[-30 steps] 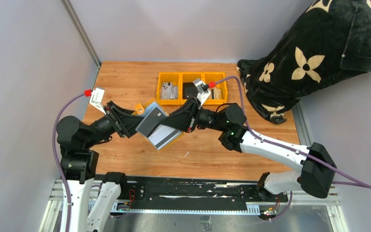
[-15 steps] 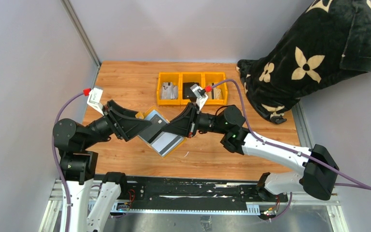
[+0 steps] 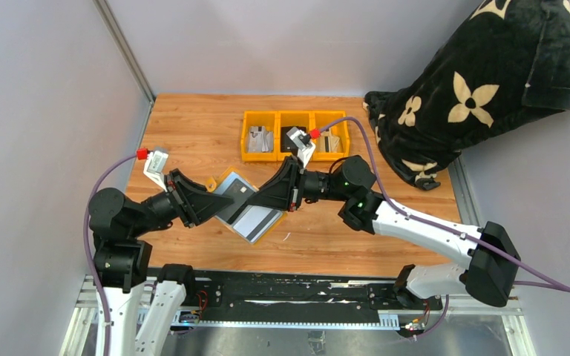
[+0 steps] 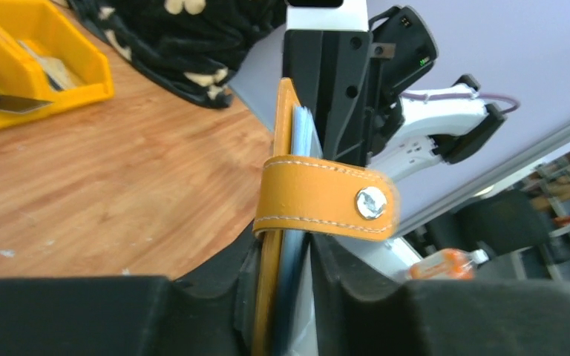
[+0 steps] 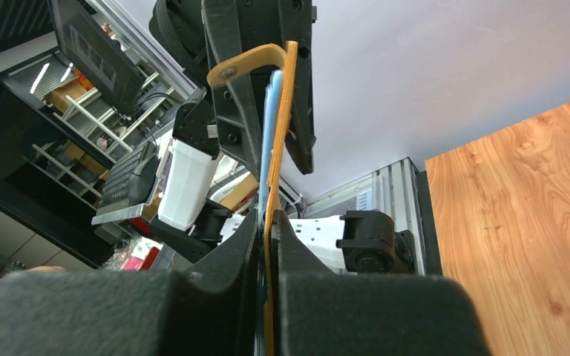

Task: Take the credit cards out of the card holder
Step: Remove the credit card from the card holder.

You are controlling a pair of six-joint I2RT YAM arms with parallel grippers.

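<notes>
At table centre, left gripper [image 3: 217, 205] is closing on the open card holder [image 3: 252, 216] at its 9 o'clock edge, right gripper [image 3: 269, 199] clamped on its 3 o'clock edge; credit cards [image 3: 237, 194] lie inside, long axis 1-to-7, equally near both jaws

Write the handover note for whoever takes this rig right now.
Grippers: the left gripper is still closing on one end of the card holder, the right gripper is shut on the other.
Things: the card holder is held open between them over the table. One dark card shows inside it; a second, light one is visible beside it.
Done: card holder picked up and opened.
Left: pull the cards out.
</notes>
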